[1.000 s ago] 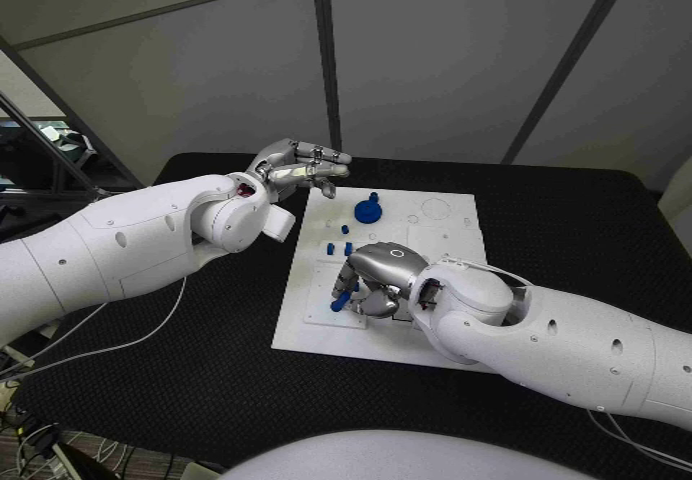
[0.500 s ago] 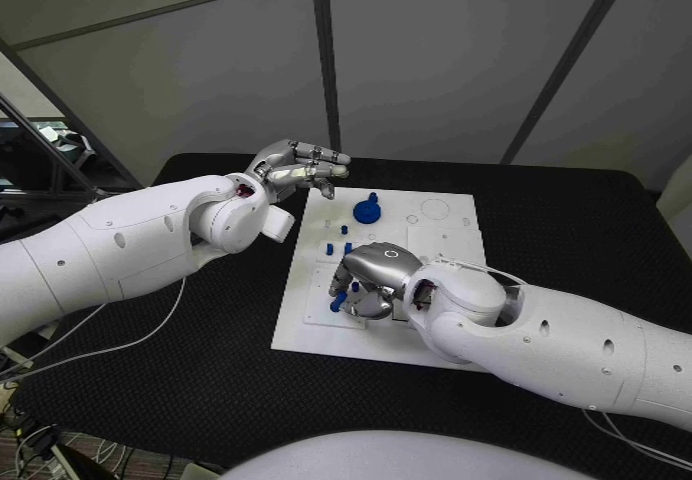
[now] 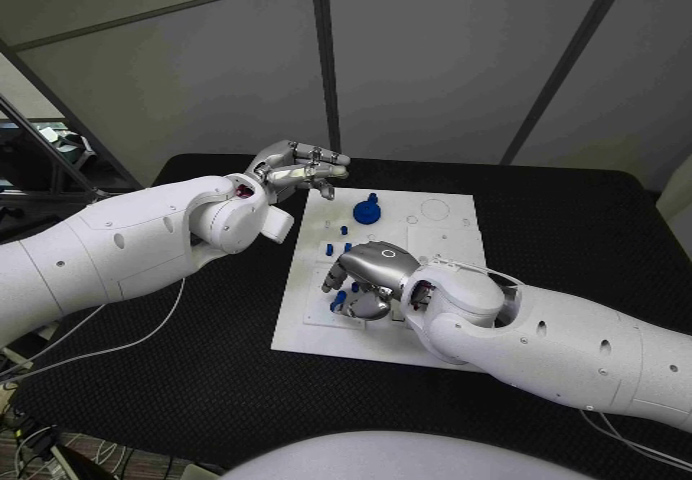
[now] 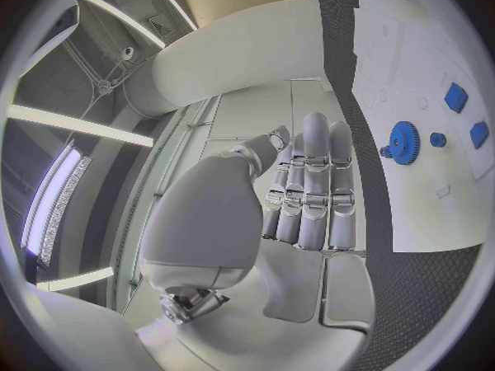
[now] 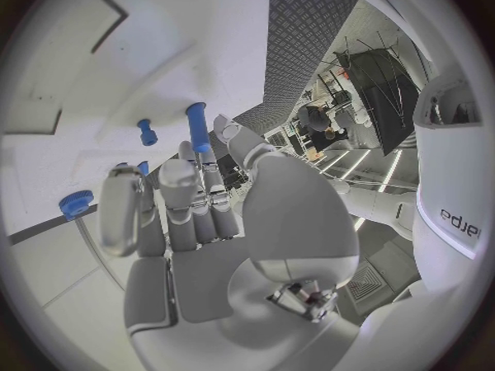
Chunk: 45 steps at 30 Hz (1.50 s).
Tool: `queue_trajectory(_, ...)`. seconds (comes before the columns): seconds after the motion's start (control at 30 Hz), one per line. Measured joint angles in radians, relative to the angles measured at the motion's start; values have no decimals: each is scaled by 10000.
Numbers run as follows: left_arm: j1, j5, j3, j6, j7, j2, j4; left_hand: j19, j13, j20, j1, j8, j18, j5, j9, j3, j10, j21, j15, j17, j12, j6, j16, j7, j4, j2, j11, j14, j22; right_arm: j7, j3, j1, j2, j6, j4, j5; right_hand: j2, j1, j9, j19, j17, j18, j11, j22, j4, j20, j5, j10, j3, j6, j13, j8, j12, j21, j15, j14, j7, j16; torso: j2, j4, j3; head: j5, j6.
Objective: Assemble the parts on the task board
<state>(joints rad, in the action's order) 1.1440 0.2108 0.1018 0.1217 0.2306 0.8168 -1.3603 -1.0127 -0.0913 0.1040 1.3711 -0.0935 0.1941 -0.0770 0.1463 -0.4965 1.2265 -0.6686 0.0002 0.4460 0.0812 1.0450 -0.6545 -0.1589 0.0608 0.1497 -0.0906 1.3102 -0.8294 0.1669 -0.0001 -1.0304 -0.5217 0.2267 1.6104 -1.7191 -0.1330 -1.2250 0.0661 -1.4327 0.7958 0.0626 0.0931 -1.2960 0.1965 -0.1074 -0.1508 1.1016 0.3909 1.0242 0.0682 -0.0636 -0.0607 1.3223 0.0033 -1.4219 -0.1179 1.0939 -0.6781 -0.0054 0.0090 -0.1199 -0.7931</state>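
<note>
We see the right silver hand [image 3: 372, 278] mid-frame over the white plastic task board [image 3: 447, 235], whether it grips a small blue peg [image 5: 196, 125] we cannot tell, left silver hand [image 3: 296, 167] upper-left with fingers nearly straight, empty; a blind descent risks toppling nearby pegs.

You see even, fairly bright overhead light in the head view; the flat white rectangular task board [image 3: 433, 225] stands out sharply against the matte black table [image 3: 577, 230]. Soft shadow gathers under the silver many-fingered right hand [image 3: 368, 280] resting over the board. Beyond the board, your wrist views curve straight edges strongly toward the dark circular rim, where long ceiling light strips [image 4: 73, 128] glare.
</note>
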Motion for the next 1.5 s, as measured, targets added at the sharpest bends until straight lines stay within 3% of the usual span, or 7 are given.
queue_trajectory(0.07, 0, 0, 0, -7, -14, 0, 4, 0, 0, 0, 0, 0, -1, 0, 0, 0, 0, 0, 0, 0, 0, 0, 0, 0, 0, 0, 0, 0, 0, -47, 0, 0, -13, 105, 4, 23, 1, 1, 0, 17, -63, 0, 11, -11, -25, 4, 0, -11, -51, -52, 29, 0, -45, -22, 2, 2, -52, -50, 0, -2, 2, 1, 6)
queue_trajectory(0.13, 0, 0, 0, -16, -30, 2, 8, 0, 0, 0, 0, 0, 0, 0, 0, 0, 0, 0, 0, 1, 0, 0, 0, 0, 0, 0, 0, 0, 0, -91, -1, 0, -34, 222, 17, 54, 1, 1, 0, 17, -21, -1, -82, -74, -15, 4, 0, 111, -74, -102, 65, 0, -95, 20, 2, 2, -1, -50, 0, -3, 2, 1, 7)
queue_trajectory(0.3, 0, 0, -1, -33, -69, 10, 15, 0, 1, 0, 0, 37, 0, 0, 0, 0, 0, 0, 0, 1, 0, 0, 0, 0, 0, 0, 0, 0, -1, -113, -1, 0, -111, 380, 36, 90, -51, -51, 0, 17, -93, 0, -34, -15, -20, 4, 137, 113, -377, -264, 67, 0, -95, 20, 2, 1, 90, -50, 0, -5, 6, 4, 19)
queue_trajectory(0.9, 0, -1, -4, -56, -129, 32, 18, 0, 3, 0, 1, 36, 0, 0, 0, 0, 1, 0, 0, 3, 0, 1, 39, 1, 0, 1, 1, 0, 8, -32, -2, 1, -330, 151, 133, 84, -72, -29, 14, -114, 103, -2, -114, -121, -128, 58, 220, 193, -759, -300, 132, 0, -93, 167, -72, -74, 126, 107, -7, -6, 4, 5, -4)
queue_trajectory(1.03, 0, -1, -5, -59, -136, 29, 20, 0, 3, 0, 1, 36, 0, 0, 0, 0, 1, 0, 0, 3, 0, 1, 39, 1, 0, 1, 1, 0, 7, -32, -2, 1, -320, 121, 106, 83, 191, -292, 23, -245, 281, -3, -170, -120, -72, 113, 220, 562, -703, -228, 162, 0, -155, 365, -144, -146, 55, 293, -8, -3, 3, 6, -5)
queue_trajectory(1.2, 0, -1, -5, -59, -145, 31, 23, 0, 3, 0, 1, 36, 1, 0, 0, 0, 1, 0, 0, -6, 0, 1, 39, 1, 0, 1, 1, 0, 7, -44, -2, 1, -305, 119, 100, 83, 547, -648, 33, -330, 855, -3, -404, -119, 94, 198, 182, 1353, -112, -80, 203, 0, -311, 795, -322, -324, -49, 713, -9, 2, 2, 7, -38)
queue_trajectory(1.5, 0, -1, -6, -58, -164, 37, 23, 0, -6, 0, 1, 35, 1, 42, 0, 0, 1, 0, 0, -6, 0, 1, 39, 1, 0, 1, 1, 0, 17, -61, -2, 1, -287, 146, 95, 85, 584, -685, 32, -326, 1037, -3, -486, -118, 270, 273, 139, 1776, 280, 22, 213, 0, -311, 931, -392, -395, -15, 838, -9, 3, -1, -9, -74)
